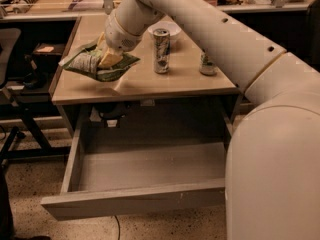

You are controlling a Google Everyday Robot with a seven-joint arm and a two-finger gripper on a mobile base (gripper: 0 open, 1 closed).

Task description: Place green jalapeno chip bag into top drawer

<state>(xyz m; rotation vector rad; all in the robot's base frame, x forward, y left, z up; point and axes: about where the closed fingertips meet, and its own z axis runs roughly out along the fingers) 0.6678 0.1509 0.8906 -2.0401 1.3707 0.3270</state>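
The green jalapeno chip bag [90, 63] is a crinkly green bag with white patches, held in the air just above the left part of the desk top [150, 81]. My gripper [109, 57] is shut on the green jalapeno chip bag from above, its yellowish fingers [111, 59] pressed into the bag's middle. The top drawer [135, 171] is pulled out wide open below the desk, its grey inside bare and its flat front panel [132, 200] nearest the camera. The bag hangs above the desk top, behind the drawer's opening.
A silvery drink can [161, 50] stands upright mid-desk with a white bowl [169, 29] behind it. A second can [207, 64] stands to the right, partly behind my arm [225, 39]. A black chair [15, 84] stands left of the desk.
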